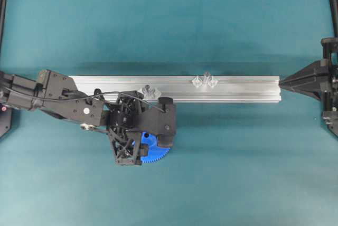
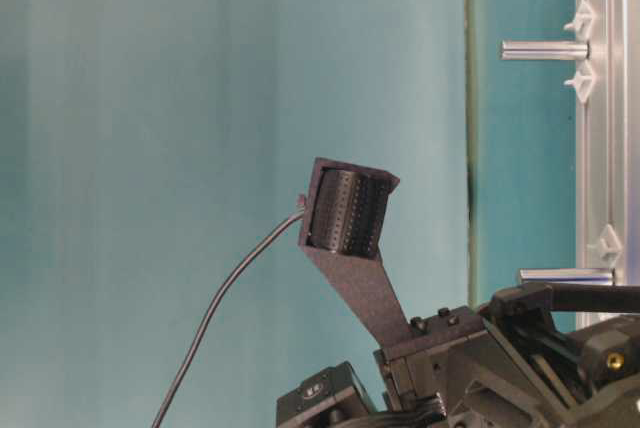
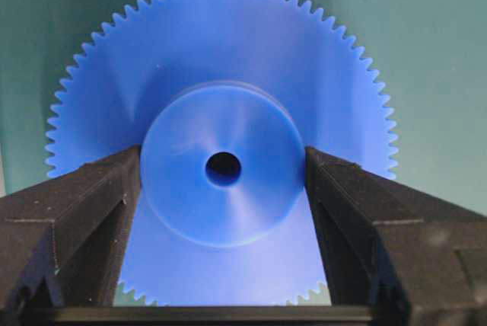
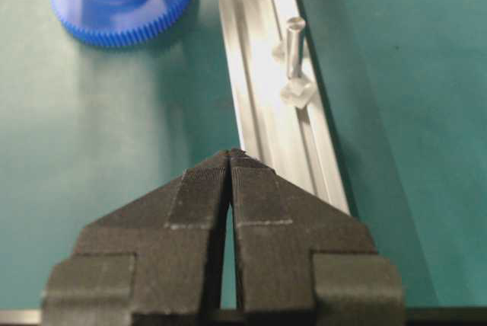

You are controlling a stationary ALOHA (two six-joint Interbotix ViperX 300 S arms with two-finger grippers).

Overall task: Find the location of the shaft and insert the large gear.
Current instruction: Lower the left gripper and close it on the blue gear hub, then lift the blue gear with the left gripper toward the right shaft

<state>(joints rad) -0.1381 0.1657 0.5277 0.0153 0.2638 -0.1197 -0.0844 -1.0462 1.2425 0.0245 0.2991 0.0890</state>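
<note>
The large gear (image 3: 221, 59), a bright blue toothed disc, lies flat on the green mat just in front of the rail (image 1: 237, 88). My left gripper (image 3: 223, 170) reaches down over it, and both fingers press against the sides of its raised hub. From above, only part of the large gear (image 1: 157, 151) shows under the left gripper (image 1: 147, 142). Two short grey pins stand on the rail between clear blocks: one shaft (image 1: 149, 90) close behind the left gripper, the other (image 1: 205, 78) further right. My right gripper (image 4: 230, 155) is shut and empty at the rail's right end.
The long aluminium rail (image 4: 251, 105) runs across the mat. The right gripper (image 1: 282, 83) points at its right end. The two pins (image 2: 545, 50) (image 2: 565, 276) also show in the table-level view. The large gear (image 4: 122, 14) shows far off in the right wrist view.
</note>
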